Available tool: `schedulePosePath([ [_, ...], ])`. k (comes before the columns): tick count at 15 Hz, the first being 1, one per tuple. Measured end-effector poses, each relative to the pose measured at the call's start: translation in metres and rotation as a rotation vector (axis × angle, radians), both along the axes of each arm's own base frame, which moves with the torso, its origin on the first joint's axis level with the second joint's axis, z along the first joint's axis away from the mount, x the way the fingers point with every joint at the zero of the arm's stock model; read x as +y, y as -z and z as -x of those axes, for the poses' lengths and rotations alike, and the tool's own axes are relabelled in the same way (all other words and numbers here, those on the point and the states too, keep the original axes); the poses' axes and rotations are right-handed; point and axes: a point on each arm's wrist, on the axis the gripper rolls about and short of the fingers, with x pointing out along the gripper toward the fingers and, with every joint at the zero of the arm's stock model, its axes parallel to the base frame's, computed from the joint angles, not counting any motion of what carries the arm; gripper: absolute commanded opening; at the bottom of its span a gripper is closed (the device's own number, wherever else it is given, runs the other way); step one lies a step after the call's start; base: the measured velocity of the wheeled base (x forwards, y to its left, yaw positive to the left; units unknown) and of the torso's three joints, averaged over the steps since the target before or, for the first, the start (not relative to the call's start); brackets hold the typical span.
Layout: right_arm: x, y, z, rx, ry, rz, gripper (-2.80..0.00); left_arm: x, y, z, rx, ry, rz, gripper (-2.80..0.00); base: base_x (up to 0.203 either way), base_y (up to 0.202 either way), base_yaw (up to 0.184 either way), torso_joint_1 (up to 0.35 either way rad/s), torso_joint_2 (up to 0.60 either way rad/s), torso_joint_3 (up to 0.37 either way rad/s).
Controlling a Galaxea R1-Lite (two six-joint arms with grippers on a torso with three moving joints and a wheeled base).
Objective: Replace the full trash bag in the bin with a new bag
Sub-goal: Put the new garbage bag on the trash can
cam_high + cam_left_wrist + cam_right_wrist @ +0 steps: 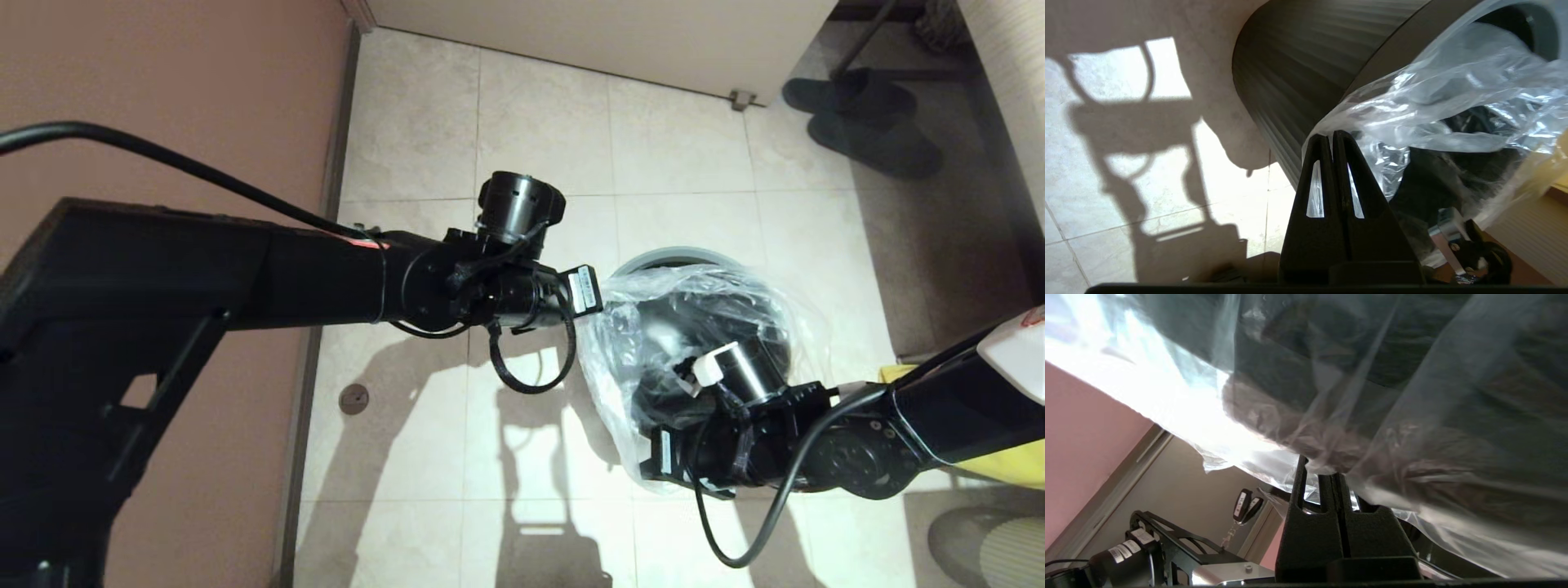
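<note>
Grey bin [653, 260] standing on the tiled floor [539, 139], mostly veiled by the new bag [620, 327], whose clear crinkly film spreads across the bin's mouth and hangs down its near and left sides. Only a light grey arc of rim showing at the far edge. Left gripper [1331, 136] at the bin's left side, just beside the dark ribbed outer wall [1290, 61], fingers [1345, 171] closed together and pinching an edge of the film at their tips. Right gripper [1325, 473] at the near side of the bin, low beneath the draped plastic, fingers [1327, 490] also closed, with a gathered fold of the bag clamped between them. Film stretched between the two grips, wrinkled and catching bright glare. Opaque yellow bag [1012, 461] lying to the right, partly behind the right arm. Dark slippers [865, 122] side by side, at the far right, near the wall.
</note>
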Motion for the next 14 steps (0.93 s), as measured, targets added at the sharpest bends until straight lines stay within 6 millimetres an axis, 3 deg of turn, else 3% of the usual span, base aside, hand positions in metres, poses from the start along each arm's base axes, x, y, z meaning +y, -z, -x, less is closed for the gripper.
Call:
schedulePosePath([
  [14,0.000,0.017,-0.001,0.005,-0.013,-0.017,-2.80,-0.008,0.037,-0.021,0.034,-0.014,-0.036,-2.80,0.000,0.000,0.000,0.000,0.00,0.000],
])
